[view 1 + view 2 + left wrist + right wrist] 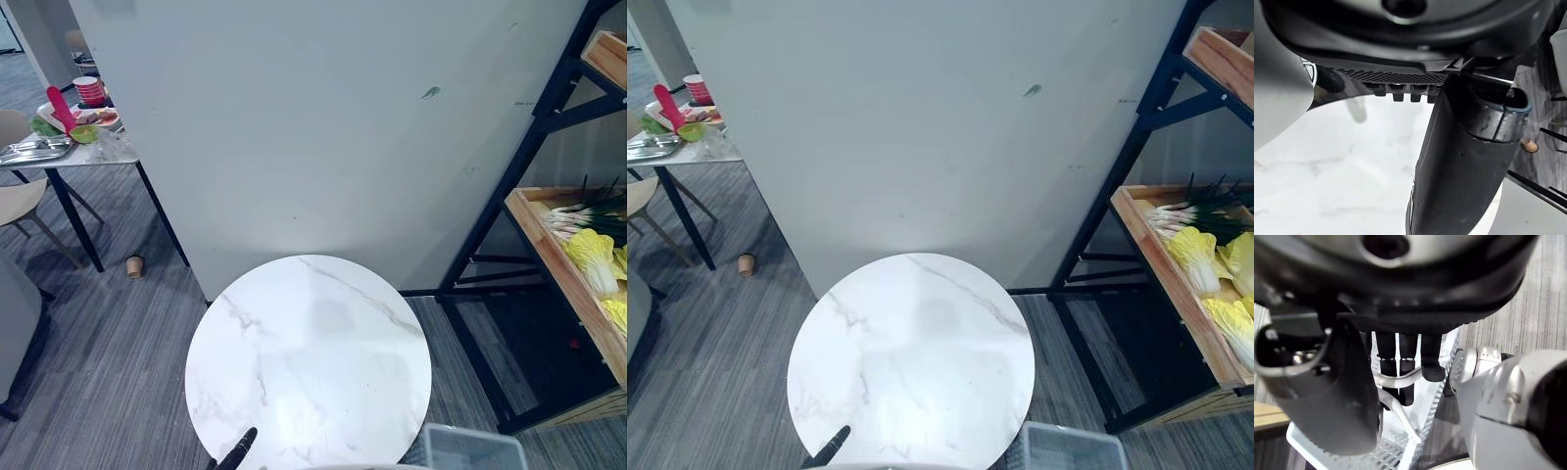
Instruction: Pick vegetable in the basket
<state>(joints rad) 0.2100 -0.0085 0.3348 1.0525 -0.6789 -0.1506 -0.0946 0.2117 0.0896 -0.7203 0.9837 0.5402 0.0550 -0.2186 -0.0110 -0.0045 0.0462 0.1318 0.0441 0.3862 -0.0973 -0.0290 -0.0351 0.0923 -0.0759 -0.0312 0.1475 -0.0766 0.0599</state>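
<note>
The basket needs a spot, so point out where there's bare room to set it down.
The round table is bare from the grey panel behind it to the left hand at its near edge. The crate of cabbages and the far side table are crowded.

A round white marble tabletop [911, 362] stands before a grey wall. One dark straight finger, probably the left robot hand [831, 447], lies at its near edge. A basket [1073, 452] sits lower right. Cabbages [1195, 257] and scallions [1176, 211] fill a crate [1168, 279] at right.
</note>
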